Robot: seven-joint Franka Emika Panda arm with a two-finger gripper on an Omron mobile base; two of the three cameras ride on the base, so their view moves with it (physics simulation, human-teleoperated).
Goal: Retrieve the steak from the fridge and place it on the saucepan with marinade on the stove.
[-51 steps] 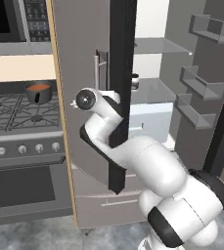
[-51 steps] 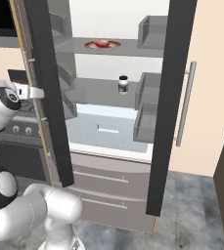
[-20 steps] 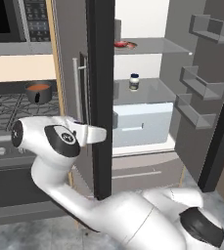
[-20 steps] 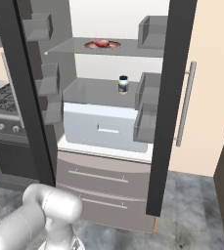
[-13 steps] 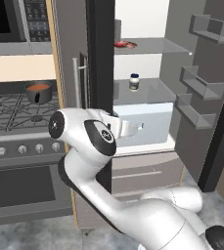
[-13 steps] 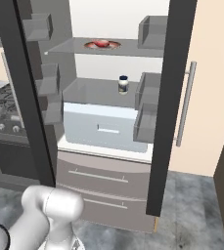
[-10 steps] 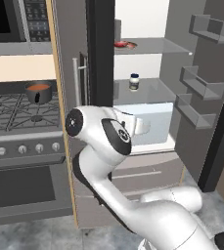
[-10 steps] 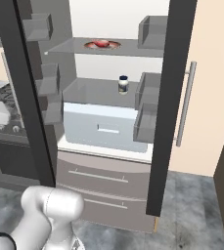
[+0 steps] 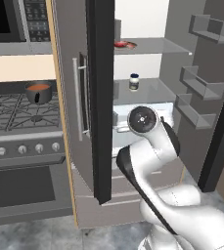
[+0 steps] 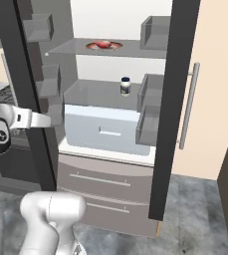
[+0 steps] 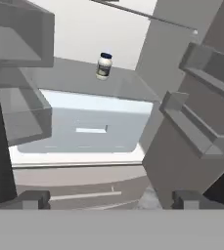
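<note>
I am holding my gripper spread wide with nothing in it, facing the open fridge. The steak is sitting on the top shelf — well above my fingers. I am thinking: lift up slowly, then go straight in over it.

A mottled grey stone floor runs under the units. A pale beige cabinet panel stands at the right. A black microwave hangs above a cream wall strip.
</note>
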